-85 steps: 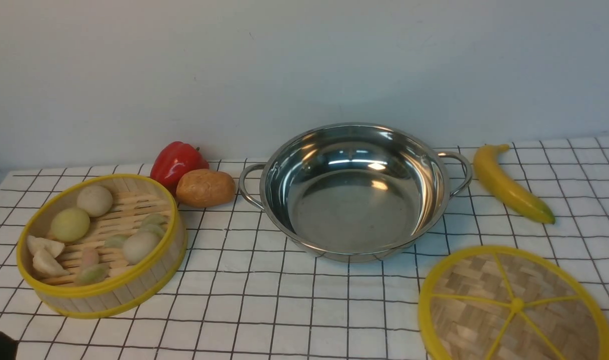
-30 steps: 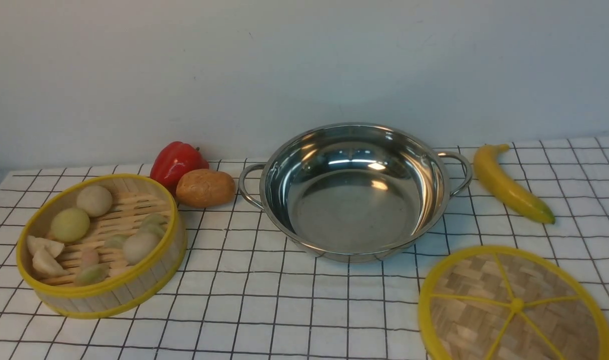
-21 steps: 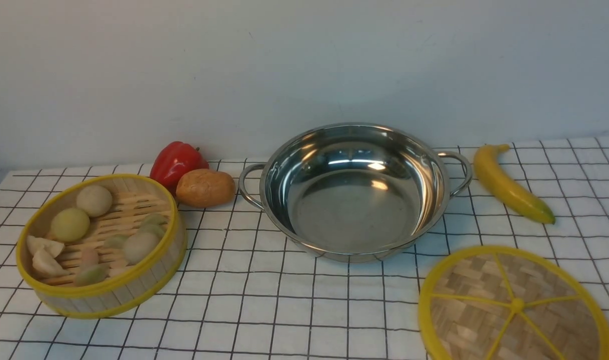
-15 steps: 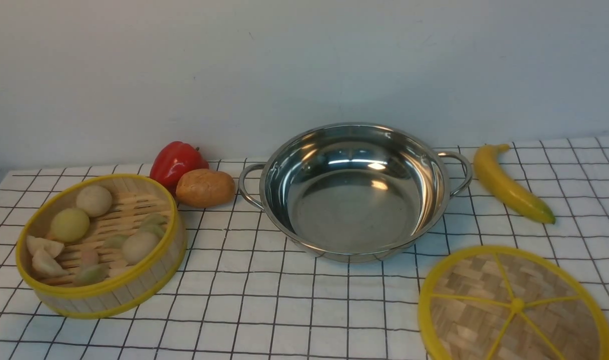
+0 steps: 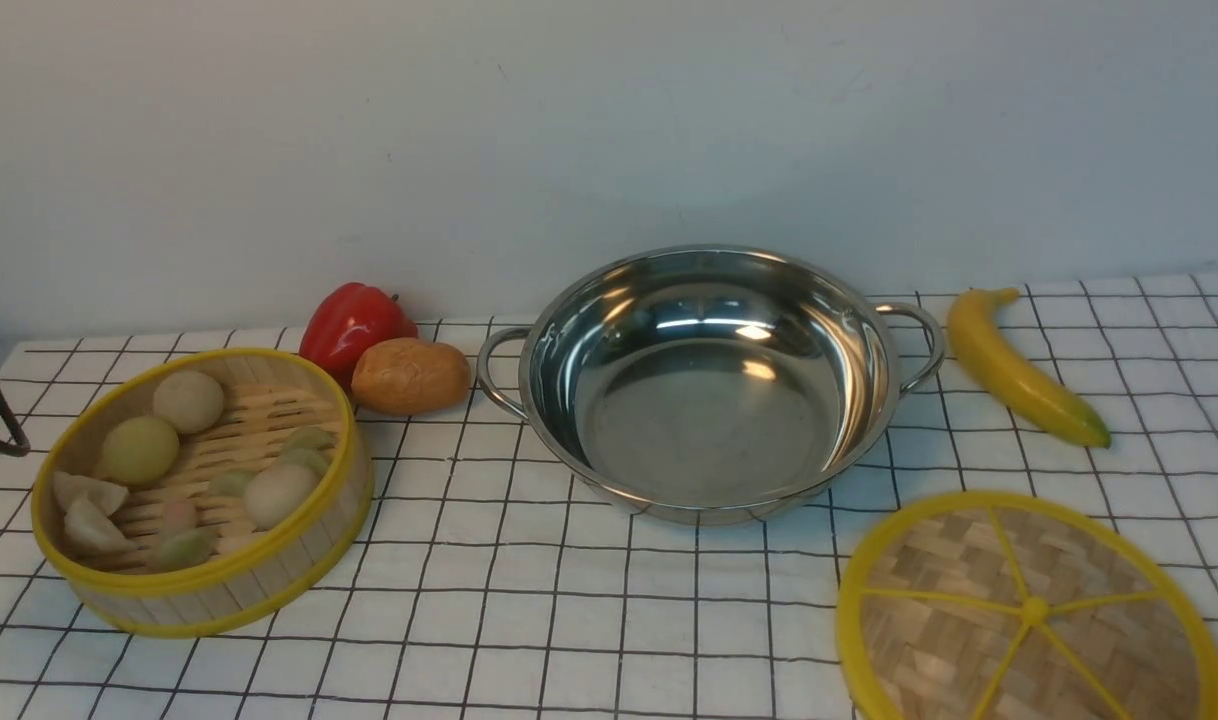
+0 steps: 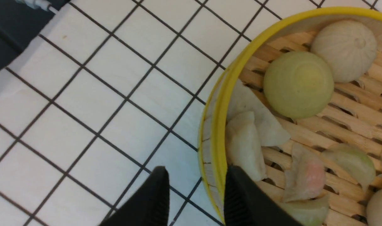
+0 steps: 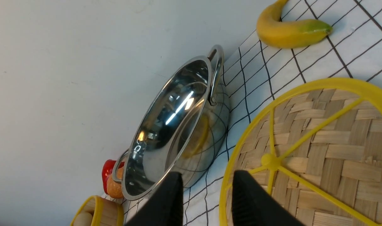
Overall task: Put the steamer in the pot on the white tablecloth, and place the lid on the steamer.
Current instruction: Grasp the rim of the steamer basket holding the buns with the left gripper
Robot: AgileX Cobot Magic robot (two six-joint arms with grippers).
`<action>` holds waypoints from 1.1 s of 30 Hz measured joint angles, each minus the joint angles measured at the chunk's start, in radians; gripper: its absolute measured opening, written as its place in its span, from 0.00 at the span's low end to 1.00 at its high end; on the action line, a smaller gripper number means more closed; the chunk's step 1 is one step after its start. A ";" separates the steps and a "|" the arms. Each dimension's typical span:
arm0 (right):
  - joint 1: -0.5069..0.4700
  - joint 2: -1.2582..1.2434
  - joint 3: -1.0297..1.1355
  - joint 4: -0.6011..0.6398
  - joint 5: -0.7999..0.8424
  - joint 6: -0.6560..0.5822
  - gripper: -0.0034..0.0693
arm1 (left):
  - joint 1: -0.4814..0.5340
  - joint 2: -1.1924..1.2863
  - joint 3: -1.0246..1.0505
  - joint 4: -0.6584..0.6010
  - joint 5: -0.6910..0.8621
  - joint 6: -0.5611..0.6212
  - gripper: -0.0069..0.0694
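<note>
Two parted jaws of the left gripper (image 6: 197, 169) are still approaching the steamer (image 6: 217, 141) wall, clamping nothing yet. The steamer sits on the white tablecloth (image 5: 529, 620) left of the empty pot (image 5: 709, 430); closing and lifting likely come next.

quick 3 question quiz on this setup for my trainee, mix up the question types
1. True or false: the steamer sits in the pot.
2. The left gripper has its jaws heading for: A the steamer's rim, B a pot handle, C the knob of the lid.
3. Fill in: the right gripper hovers by the lid's edge, jaws ___.
Key: 1 false, it stands on the cloth, left of the pot. 2 A. 3 open.
</note>
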 joint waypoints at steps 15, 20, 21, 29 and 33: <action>0.000 0.000 0.000 0.000 0.003 0.000 0.38 | 0.000 0.151 -0.007 -0.127 -0.017 0.022 0.41; 0.000 0.000 0.000 0.000 0.007 0.000 0.38 | 0.000 0.156 -0.007 -0.214 -0.053 0.069 0.41; 0.000 0.000 0.000 0.000 0.007 0.000 0.38 | 0.000 0.156 -0.007 -0.217 -0.055 0.075 0.41; 0.000 0.000 0.000 0.000 0.008 0.000 0.38 | 0.000 0.215 -0.010 -0.381 -0.070 0.208 0.41; 0.000 0.000 0.000 0.000 0.009 0.000 0.38 | 0.000 0.230 -0.030 -0.392 -0.091 0.264 0.41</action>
